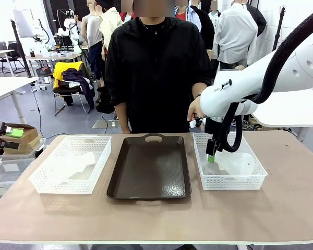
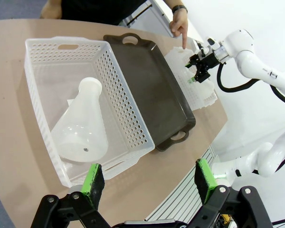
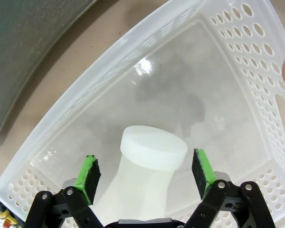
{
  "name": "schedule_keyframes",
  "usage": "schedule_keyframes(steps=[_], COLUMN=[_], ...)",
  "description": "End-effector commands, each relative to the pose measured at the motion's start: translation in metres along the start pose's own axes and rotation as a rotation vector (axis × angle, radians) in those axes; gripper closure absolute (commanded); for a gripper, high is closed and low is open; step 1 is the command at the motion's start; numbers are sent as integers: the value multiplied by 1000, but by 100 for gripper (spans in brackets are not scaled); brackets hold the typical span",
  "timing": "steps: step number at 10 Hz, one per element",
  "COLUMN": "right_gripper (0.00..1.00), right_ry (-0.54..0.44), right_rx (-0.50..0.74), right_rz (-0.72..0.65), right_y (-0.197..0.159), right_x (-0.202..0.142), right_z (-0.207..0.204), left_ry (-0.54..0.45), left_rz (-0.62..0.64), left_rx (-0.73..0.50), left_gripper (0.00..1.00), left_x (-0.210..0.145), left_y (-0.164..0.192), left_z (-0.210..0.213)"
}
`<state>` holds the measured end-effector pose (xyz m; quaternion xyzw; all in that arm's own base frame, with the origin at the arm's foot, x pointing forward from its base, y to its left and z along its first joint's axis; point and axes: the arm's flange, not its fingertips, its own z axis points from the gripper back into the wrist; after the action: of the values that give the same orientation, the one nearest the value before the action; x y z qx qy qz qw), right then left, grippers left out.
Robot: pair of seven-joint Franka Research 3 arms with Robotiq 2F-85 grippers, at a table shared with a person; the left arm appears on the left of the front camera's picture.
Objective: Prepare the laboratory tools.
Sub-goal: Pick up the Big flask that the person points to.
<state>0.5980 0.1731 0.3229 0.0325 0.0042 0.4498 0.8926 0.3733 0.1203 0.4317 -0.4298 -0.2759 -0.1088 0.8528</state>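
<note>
One frosted white flask point(image 3: 149, 164) lies on its side in the right white basket point(image 3: 237, 61), its rimmed neck between my right gripper's point(image 3: 145, 173) green pads point(image 3: 88, 173). The jaws are open, with a gap on each side of the neck. From the front, my right gripper point(image 1: 212, 154) reaches down into that basket point(image 1: 206, 182) beside the flask point(image 1: 241, 164). A second flask point(image 2: 83, 126) lies on its side in the left basket point(image 2: 128, 114). My left gripper point(image 2: 148, 183) hangs open and empty well above the table's near edge, at the far left point(image 1: 2, 138) in the front view.
A dark brown tray point(image 1: 148, 166) with handle cut-outs lies bare between the two baskets. The person stands at the far side, one hand point(image 1: 194, 112) over the back rim of the right basket, a finger point(image 2: 183, 35) pointing down at it.
</note>
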Motion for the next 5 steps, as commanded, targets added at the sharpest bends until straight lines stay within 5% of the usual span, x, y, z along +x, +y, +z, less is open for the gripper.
schedule_keyframes(steps=[1, 5], right_gripper=[12, 66], right_ry=[17, 26], right_rx=[-35, -41], right_rz=[-17, -28], right_y=[0, 0], right_x=[6, 9], right_z=[-2, -3], left_ry=[-11, -11], left_rz=[-3, -3], left_rx=[-14, -14], left_gripper=[0, 0], left_x=[0, 0], left_y=[0, 0], left_z=[1, 1])
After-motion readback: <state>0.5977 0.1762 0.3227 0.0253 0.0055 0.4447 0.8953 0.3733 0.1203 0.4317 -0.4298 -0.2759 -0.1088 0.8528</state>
